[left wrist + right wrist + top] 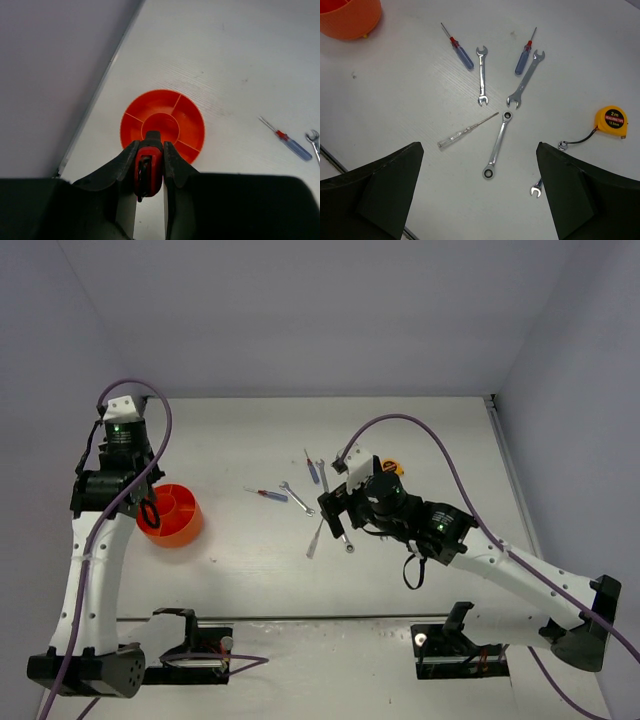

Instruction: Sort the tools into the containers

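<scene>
My left gripper (149,147) is shut on a red-and-black knife-like tool (148,167) and hangs high above the round orange tub (192,112), whose compartments look empty. My right gripper (479,150) stands open over the tools, nothing between its fingers. Below it lie a silver ring wrench (499,145) and a clear-handled screwdriver (465,131). Farther off are two open-end wrenches (481,75) (526,80) and two blue-and-red screwdrivers (460,47) (525,52). A yellow tape measure (611,120) sits to the right.
A small wrench (536,189) pokes out beside the right finger. The tub (185,525) stands at the table's left, the tool cluster near the middle under the right gripper (335,508). Grey walls enclose the table on three sides.
</scene>
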Motion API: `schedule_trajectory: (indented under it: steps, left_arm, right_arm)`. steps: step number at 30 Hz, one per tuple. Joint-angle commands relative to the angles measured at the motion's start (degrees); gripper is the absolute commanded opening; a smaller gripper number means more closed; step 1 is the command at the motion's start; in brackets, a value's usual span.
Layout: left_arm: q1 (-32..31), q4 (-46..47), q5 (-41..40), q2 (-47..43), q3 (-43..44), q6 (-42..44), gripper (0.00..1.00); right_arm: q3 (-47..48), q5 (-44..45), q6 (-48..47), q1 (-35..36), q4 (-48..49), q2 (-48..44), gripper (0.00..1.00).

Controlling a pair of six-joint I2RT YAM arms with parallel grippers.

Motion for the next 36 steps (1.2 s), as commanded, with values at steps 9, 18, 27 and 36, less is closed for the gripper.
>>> schedule_trajectory:
  steps: [9, 18, 27, 36]
  left_arm:
    - [10.5, 14.6, 10.2, 6.0, -5.5, 2.6, 0.0]
    - [10.9, 17.5, 13.1, 7.1, -9.4, 0.9, 0.0]
    - [10.9, 19.9, 13.3, 6.8, -14.7, -1.1, 0.09]
    - [11.3, 18.4, 13.5, 6.5, -14.9, -0.3, 0.45]
  right_arm:
    - [-5.4, -0.4, -0.4, -0.6, 2.7, -4.4, 0.94]
    - [-7.8, -0.2, 0.9, -0.8, 2.8, -4.9, 0.94]
    - [-9.7, 3.0, 3.2, -1.2, 2.8, -3.7, 0.94]
    - [-11.6, 4.1, 5.6, -1.4, 2.8, -2.4, 0.94]
